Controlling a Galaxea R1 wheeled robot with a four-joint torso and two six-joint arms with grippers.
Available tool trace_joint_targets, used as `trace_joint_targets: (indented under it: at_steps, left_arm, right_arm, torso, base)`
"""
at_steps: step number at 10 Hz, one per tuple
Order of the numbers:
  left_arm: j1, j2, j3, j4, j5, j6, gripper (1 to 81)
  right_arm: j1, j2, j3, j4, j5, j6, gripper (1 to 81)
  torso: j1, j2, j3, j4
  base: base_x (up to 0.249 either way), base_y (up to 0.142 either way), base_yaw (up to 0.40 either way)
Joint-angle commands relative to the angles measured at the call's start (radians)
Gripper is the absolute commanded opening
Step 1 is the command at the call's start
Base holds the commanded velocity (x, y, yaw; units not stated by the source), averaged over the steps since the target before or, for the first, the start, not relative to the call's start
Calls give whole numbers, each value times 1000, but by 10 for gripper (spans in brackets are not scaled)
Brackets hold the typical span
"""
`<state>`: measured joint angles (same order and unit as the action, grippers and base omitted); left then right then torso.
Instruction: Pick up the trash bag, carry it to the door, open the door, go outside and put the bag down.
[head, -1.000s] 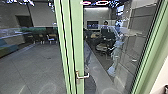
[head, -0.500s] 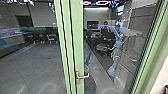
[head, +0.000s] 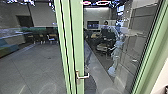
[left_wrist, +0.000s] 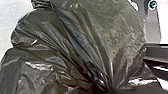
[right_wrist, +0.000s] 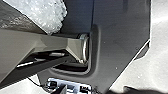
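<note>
So the shiny black plastic trash bag (left_wrist: 75, 37) was right up by the left wrist, its folds bunching together. Couldn't tell if either gripper was open or closed, tbh. The silver lever handle (head: 78, 76) sat low, roughly dead ahead on the green-framed glass door (head: 78, 37), lever pointing sideways to the robot's right. Seemed like the right arm's job.
</note>
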<state>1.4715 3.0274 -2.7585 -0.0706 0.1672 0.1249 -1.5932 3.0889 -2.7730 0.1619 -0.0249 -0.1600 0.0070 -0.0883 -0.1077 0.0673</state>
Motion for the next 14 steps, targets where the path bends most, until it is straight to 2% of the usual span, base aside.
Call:
trace_joint_targets:
  at_steps: [1, 3, 4, 7, 8, 14]
  left_arm:
    - [-49, -11, 0, 3, 72, 1, 10]
    - [-43, -13, 0, -1, 51, 1, 10]
    - [-35, -16, 0, -3, 12, 1, 10]
    - [-30, -30, 13, -3, 2, 1, 10]
    - [-30, -38, 26, -3, 2, 1, 10]
    - [-30, -38, 31, 3, 2, 1, 10]
  right_arm:
    - [37, 7, 6, -1, -64, -1, 811]
    - [35, 0, 7, 4, -63, -3, 811]
    - [34, -10, 26, 2, -63, -4, 811]
    - [29, -94, 182, -18, -63, -6, 811]
    - [28, -105, 202, -24, -61, -6, 811]
    - [25, -69, 129, -24, -56, -4, 811]
  torso:
    - [0, 0, 0, 0]
    - [0, 0, 0, 0]
    - [0, 0, 0, 0]
    - [0, 0, 0, 0]
    - [0, 0, 0, 0]
    - [0, 0, 0, 0]
  base:
    - [0, 0, 310]
    - [0, 0, 309]
    - [0, 0, 310]
    - [0, 0, 310]
    - [0, 0, 310]
    - [0, 0, 310]
